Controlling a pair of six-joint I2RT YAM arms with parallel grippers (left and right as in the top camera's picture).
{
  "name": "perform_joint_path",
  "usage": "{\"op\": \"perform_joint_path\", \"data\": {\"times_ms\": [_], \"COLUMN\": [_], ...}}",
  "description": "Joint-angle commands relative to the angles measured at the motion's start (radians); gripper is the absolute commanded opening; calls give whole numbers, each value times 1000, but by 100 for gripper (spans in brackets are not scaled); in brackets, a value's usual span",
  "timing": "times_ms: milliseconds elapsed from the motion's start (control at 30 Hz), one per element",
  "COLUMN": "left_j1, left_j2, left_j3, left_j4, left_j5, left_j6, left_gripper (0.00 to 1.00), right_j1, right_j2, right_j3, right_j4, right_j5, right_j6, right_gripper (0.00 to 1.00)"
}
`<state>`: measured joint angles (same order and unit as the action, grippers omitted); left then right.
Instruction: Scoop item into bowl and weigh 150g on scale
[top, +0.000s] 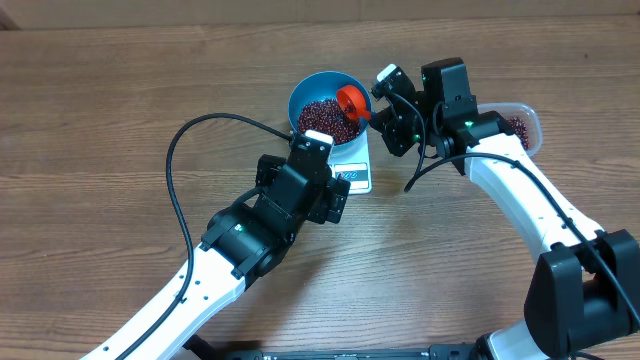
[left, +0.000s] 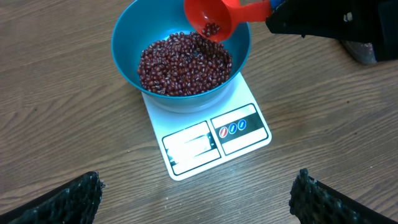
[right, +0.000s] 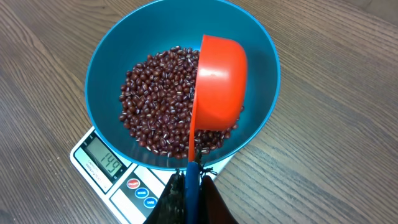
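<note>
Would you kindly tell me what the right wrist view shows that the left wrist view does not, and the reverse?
Only the right wrist view: the display reads 149, and the right gripper is shut on the handle of the scoop, seen from outside and tipped on its side. Only the left wrist view: the scoop's inside holding a few beans, the open left gripper, and a display washed out white. Both: the bowl of beans on the scale, with the scoop over it.
</note>
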<state>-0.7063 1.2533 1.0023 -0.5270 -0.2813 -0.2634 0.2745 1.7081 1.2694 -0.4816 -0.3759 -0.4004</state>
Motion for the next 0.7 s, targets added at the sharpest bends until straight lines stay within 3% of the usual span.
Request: {"op": "perform_joint_path", "data": {"times_ms": [0, 133, 300, 667], "left_j1": [-1, -1, -1, -1], "left_j2": [10, 10, 10, 10], "left_j3": [-7, -7, -7, -7], "left_j4": [0, 0, 0, 1], "left_j5": [-14, -14, -14, -14], "left_j6": [-14, -14, -14, -14], "left_gripper": [99, 100, 99, 99], "right_j1": [-6, -5, -6, -6], "right_j2": [-26, -26, -25, -25], "right_j3": [20, 20, 20, 20], "right_j4": [7, -41, 6, 8], "right_j5": [6, -97, -6, -10], "right_j6": [11, -132, -23, -19], "right_gripper": [4, 4, 4, 4]}}
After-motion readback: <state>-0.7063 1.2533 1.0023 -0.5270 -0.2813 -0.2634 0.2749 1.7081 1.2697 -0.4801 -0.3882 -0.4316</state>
